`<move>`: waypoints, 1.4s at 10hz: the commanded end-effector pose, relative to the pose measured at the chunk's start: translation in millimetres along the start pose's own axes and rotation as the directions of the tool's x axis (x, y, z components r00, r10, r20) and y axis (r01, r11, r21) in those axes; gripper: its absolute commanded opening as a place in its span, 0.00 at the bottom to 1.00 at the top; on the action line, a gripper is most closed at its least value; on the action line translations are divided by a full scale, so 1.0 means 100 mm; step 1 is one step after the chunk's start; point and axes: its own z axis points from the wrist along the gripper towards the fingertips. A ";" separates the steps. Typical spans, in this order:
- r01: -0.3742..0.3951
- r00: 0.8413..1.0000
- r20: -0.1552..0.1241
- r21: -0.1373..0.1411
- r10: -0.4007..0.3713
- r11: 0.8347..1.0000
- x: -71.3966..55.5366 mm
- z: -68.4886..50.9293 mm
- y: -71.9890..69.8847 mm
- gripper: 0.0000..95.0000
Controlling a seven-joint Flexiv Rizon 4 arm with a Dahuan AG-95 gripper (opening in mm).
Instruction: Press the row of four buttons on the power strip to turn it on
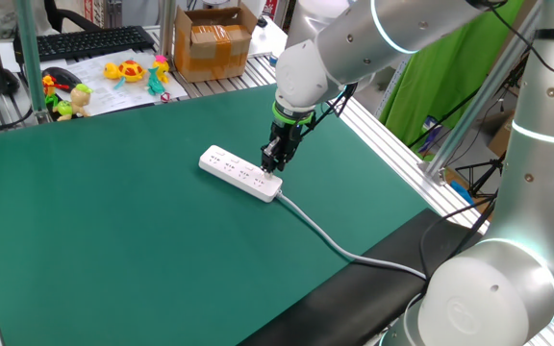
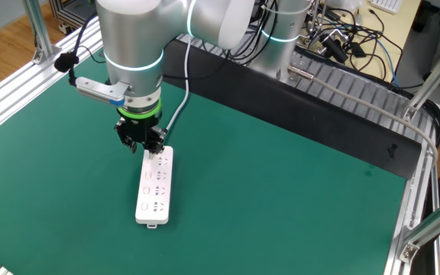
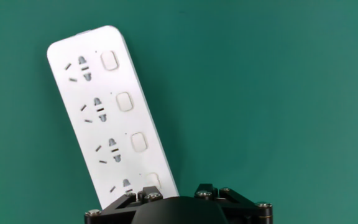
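The white power strip [image 1: 239,173] [image 2: 155,187] [image 3: 98,112] lies flat on the green mat. In the hand view its four buttons run down the right side: three show fully [image 3: 109,60] [image 3: 124,102] [image 3: 138,142]. The fourth button [image 3: 153,179], at the cable end, is partly covered by my left finger [image 3: 146,194]. My gripper [image 3: 178,190] [image 1: 272,161] [image 2: 147,145] hovers low over that cable end, pointing down. Its fingers stand apart with a gap between them and hold nothing. I cannot tell whether the finger touches the button. The white cable [image 1: 335,240] trails off toward the table edge.
A cardboard box [image 1: 214,43], small toys [image 1: 128,70] and a keyboard [image 1: 89,41] sit beyond the mat's far edge. Aluminium frame rails [image 2: 357,92] border the table. My arm's base [image 1: 489,288] stands at the near right corner.
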 end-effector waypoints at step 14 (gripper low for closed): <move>-0.001 1.000 0.003 -0.003 0.001 1.000 -0.09 0.01 0.06 0.40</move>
